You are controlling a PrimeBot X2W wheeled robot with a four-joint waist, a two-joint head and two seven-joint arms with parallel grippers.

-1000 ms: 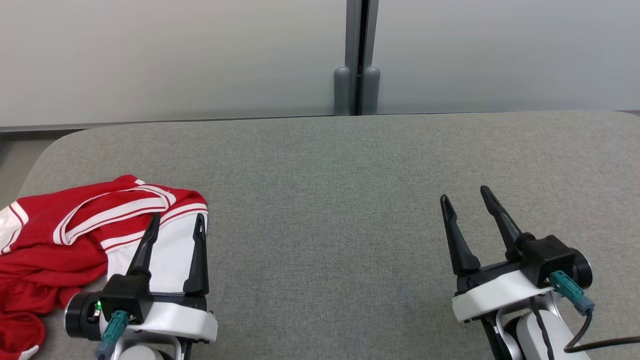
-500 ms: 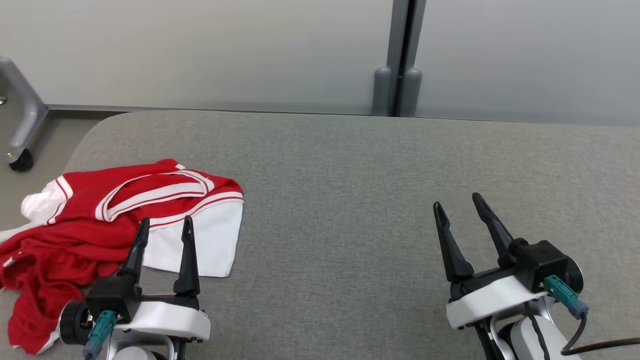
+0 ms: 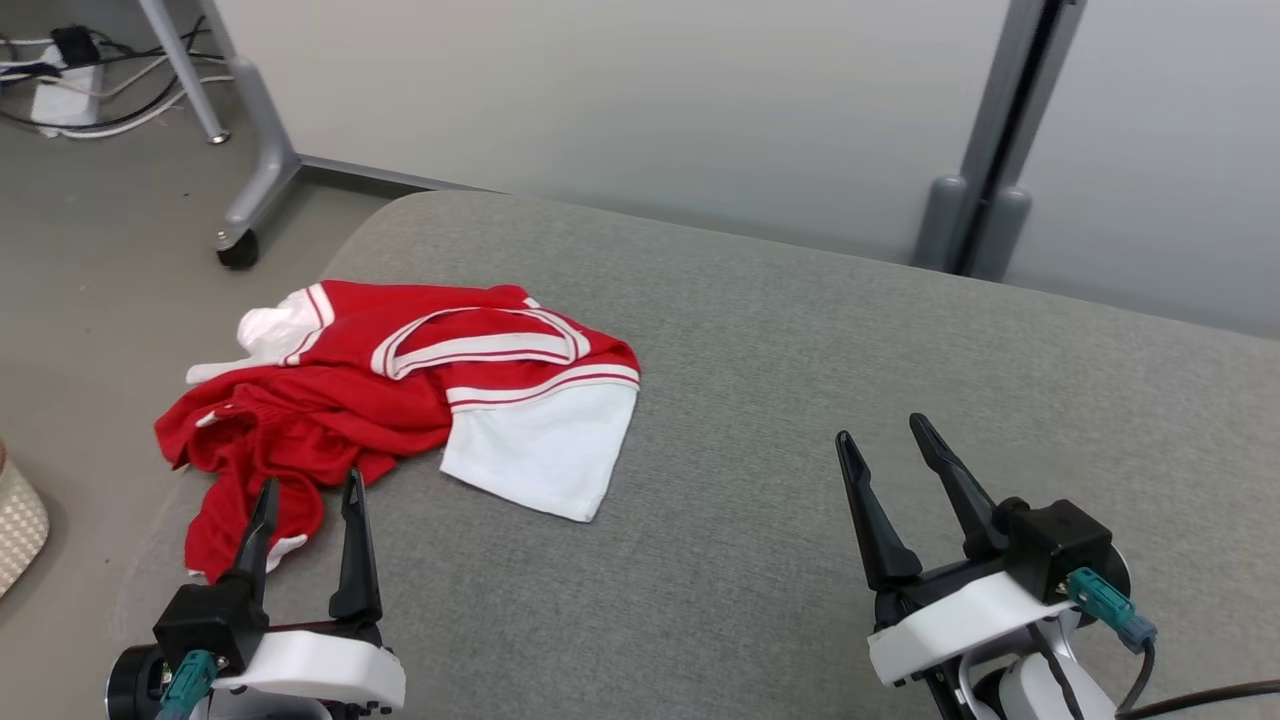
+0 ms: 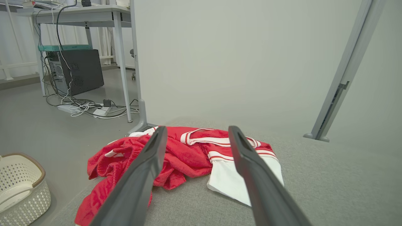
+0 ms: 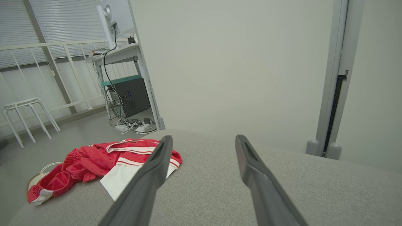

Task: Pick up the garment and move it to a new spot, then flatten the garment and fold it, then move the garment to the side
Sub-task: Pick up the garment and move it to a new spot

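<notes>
A crumpled red garment (image 3: 350, 400) with white stripes and a white panel lies at the left end of the grey padded table (image 3: 800, 400), one edge hanging over the left side. In the left wrist view the garment (image 4: 185, 157) sits just beyond my fingers. My left gripper (image 3: 308, 495) is open and empty, its tips just short of the garment's near red edge. Far to the right, my right gripper (image 3: 882, 430) is open and empty over bare table. The right wrist view has the garment (image 5: 103, 160) off to the left.
A white woven basket (image 4: 19, 188) stands on the floor left of the table. A wheeled desk leg (image 3: 250, 190) and cables (image 3: 70, 70) are on the floor at the far left. A grey panel wall with a post (image 3: 985, 180) runs behind the table.
The head camera has turned left, so the garment sits nearer the middle of the picture and the floor shows. Both grippers stay open.
</notes>
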